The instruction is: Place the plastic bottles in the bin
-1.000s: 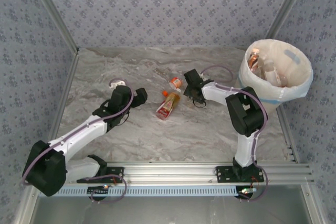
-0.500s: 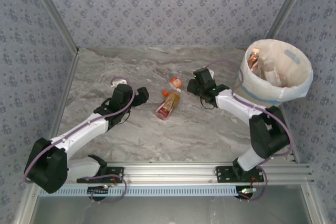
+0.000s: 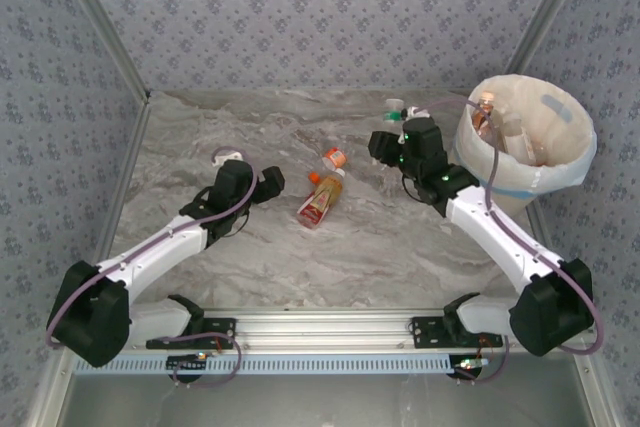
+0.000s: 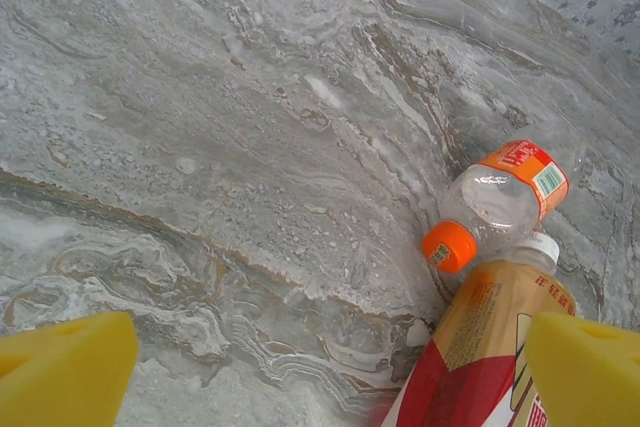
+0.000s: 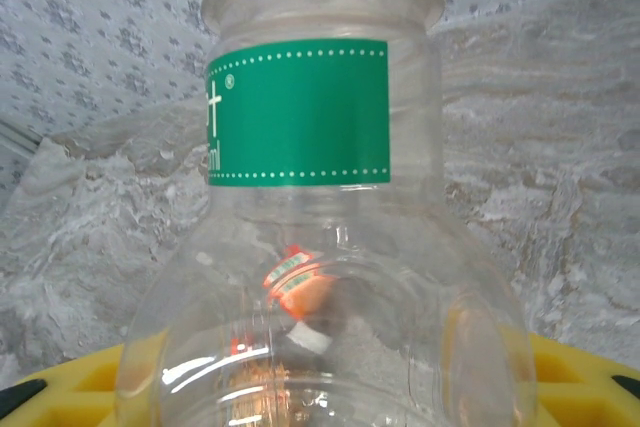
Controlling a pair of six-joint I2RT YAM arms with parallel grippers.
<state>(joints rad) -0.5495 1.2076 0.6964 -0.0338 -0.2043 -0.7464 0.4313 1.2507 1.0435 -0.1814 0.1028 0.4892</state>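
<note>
the bin [image 3: 578, 162] stands at the right of the frame in the view from above, on the far right part of the worktop [image 3: 200, 127]. it has a cream bag inside and a light blue band round it. some bottles [image 3: 487, 112] lie in it, near its left wall.

just left of the bin are the right jaws. they are clenched on a clear bottle. in the right wrist view this bottle stands tall in the middle of the frame. it has a green label [image 5: 300, 112], and a yellow pad [image 5: 70, 392] shows low on each side of it.

two more bottles lie on the worktop in the middle of the top view. one is a small clear bottle with an orange cap [image 3: 333, 159]. the other is a tan and red bottle [image 3: 318, 202] with a white cap. they lie right up against each other.

the left jaws are a little left of these two bottles. they are spread wide and hold nothing. in the left wrist view their yellow pads [image 4: 60, 367] sit in the two bottom corners, and the tan and red bottle is just beside the right one.
</note>
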